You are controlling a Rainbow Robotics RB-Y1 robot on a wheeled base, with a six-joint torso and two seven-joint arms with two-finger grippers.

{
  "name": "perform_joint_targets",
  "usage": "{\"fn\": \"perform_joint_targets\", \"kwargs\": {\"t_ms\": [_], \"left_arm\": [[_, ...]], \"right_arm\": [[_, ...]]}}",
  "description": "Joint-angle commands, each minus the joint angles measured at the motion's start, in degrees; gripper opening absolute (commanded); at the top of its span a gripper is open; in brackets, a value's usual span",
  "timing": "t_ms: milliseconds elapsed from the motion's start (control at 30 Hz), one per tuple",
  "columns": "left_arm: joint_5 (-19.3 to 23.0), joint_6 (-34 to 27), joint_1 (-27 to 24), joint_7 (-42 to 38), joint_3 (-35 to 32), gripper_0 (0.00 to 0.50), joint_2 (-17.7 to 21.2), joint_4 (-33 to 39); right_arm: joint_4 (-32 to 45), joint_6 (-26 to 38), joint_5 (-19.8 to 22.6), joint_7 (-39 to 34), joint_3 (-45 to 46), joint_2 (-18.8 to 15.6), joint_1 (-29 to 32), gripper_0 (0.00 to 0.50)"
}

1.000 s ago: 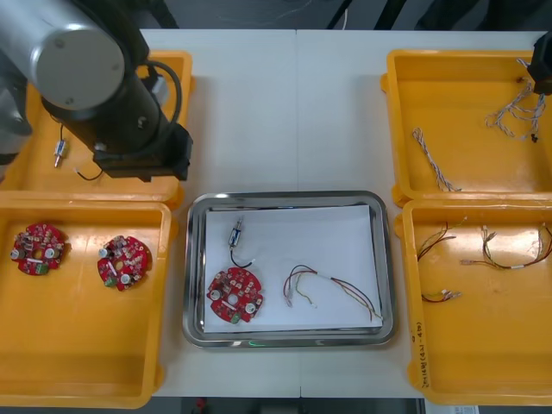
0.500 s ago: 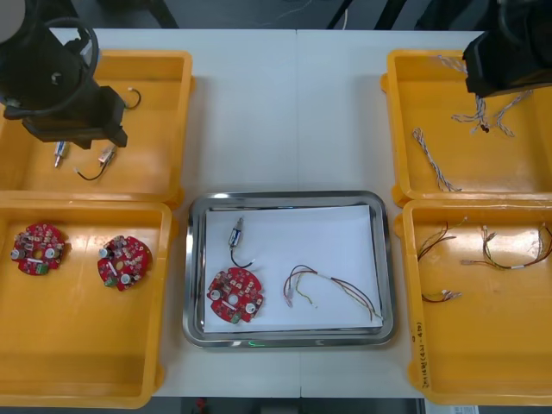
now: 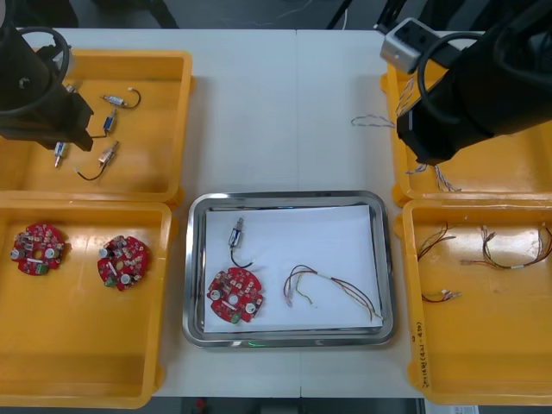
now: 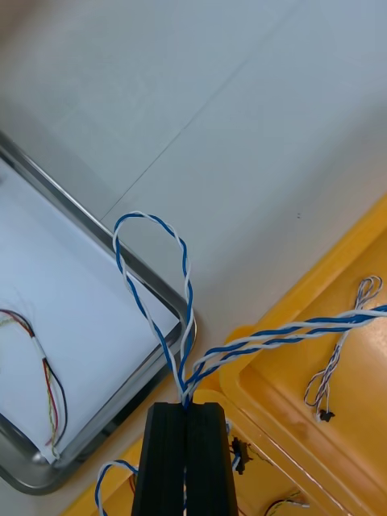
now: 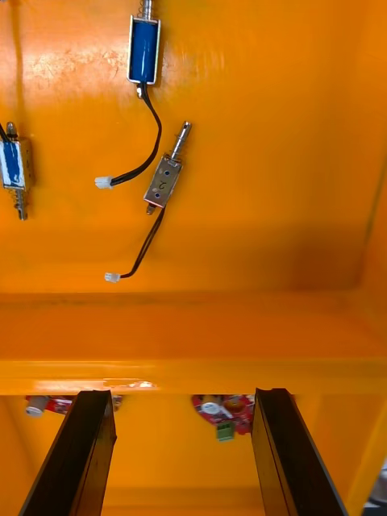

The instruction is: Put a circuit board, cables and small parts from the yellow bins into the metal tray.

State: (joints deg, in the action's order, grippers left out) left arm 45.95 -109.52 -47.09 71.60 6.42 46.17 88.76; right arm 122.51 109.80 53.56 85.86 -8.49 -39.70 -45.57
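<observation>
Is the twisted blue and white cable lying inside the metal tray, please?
No, the right hand pinches the twisted blue and white cable outside the metal tray.

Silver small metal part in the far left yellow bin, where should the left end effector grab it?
Best the boxy body of the small metal part, from straight above, the left end effector closing across its flat sides: it lies flat, clear of neighbours, and its pin and black lead look too thin.

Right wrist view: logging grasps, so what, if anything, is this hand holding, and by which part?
The right hand pinches the twisted blue and white cable where its strands gather, with a loop free beyond it.
</observation>
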Motion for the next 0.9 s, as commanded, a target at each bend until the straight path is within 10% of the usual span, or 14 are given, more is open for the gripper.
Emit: {"fn": "perform_joint_targets", "kwargs": {"t_ms": [33,533,900], "left_arm": [[-1.9,-0.5,-2.7,11.5,-1.7,0.500,2.8,-2.9],[-3.3,7.6,-3.4,24.2,0.3,0.500,2.7,-11.5],[-4.5,9.1,-8.0,25.3,5.1,0.500,0.3,-19.3]], "right_arm": [[2.6,0.2,0.3,7.4,-5.0,-1.6,0.2,0.000],[2.2,0.2,-8.6,25.9,-16.9,5.9,0.2,0.000],[-4.8,0.2,-9.6,26.6,-20.8,9.9,1.0,0.000]]}}
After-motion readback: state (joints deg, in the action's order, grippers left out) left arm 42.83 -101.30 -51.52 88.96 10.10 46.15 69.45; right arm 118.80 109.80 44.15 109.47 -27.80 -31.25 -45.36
